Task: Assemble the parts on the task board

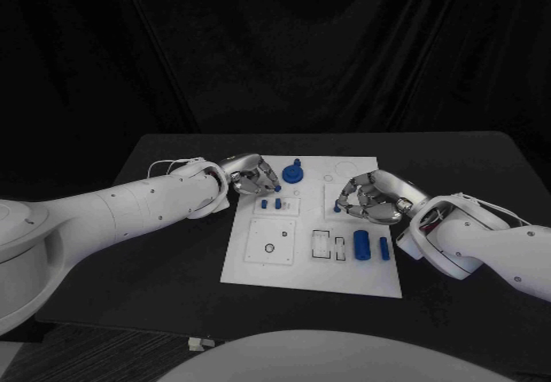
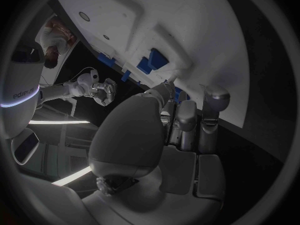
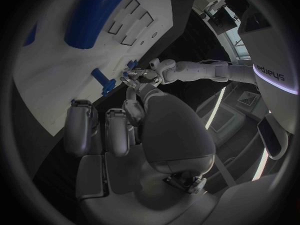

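Two hands (image 1: 255, 177) (image 1: 373, 199), board (image 1: 301, 270), black table (image 1: 172, 263)

Robotics lab test cell. Black table (image 1: 172, 263) backed by black curtain (image 1: 275, 64); white task board (image 1: 316, 274) with cut-out slots at table centre. Ceiling strip lights (image 2: 53, 122) and a monitor on an arm (image 3: 220, 16) stand behind the robot.

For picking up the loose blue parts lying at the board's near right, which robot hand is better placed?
The right robot hand, probably. It hovers over the task board's right side, just beyond the loose blue parts. The left robot hand sits at the far left edge beside the upright blue part, farther from them.
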